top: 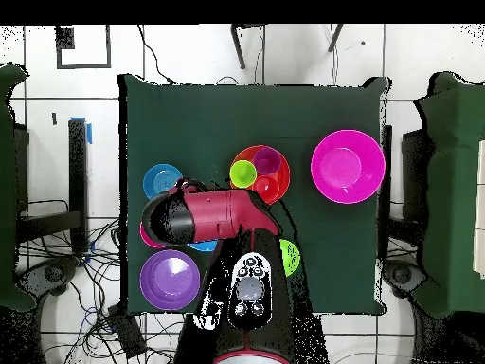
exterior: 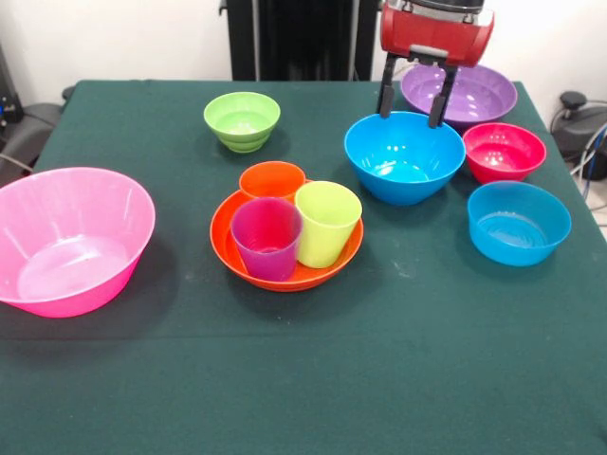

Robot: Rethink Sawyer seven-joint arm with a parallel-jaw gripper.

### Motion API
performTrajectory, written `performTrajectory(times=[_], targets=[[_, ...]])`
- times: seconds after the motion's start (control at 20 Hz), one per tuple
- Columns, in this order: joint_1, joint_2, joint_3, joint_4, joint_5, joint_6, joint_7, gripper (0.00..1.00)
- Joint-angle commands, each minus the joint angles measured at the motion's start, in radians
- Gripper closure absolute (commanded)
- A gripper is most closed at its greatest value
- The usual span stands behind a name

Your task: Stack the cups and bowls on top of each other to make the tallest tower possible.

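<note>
The green table (exterior: 303, 379) is being occupied by scattered bowls; no tower is being formed yet. The big pink bowl (exterior: 71, 239) is being kept apart at one side. The orange bowl (exterior: 285, 272) is being filled by three upright cups: purple cup (exterior: 266, 237), lime green cup (exterior: 327, 223), orange cup (exterior: 272, 179). The gripper (exterior: 413, 106) is being held open and empty over the big blue bowl (exterior: 404, 156), with the purple bowl (exterior: 459, 95) behind. The red bowl (exterior: 504, 151), light blue bowl (exterior: 519, 222) and small green bowl (exterior: 242, 120) are being left standing singly.
</note>
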Motion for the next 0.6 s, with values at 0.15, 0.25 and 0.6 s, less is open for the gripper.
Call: performTrajectory(times=[0.15, 0.25, 0.6], targets=[[0.061, 0.050, -0.011, -0.004, 0.026, 0.133, 0.133, 0.00], [0.084, 0.060, -0.007, 0.027, 0.071, 0.120, 0.189, 0.00], [0.153, 0.048, 0.004, 0.107, 0.214, 0.113, 0.268, 0.00]])
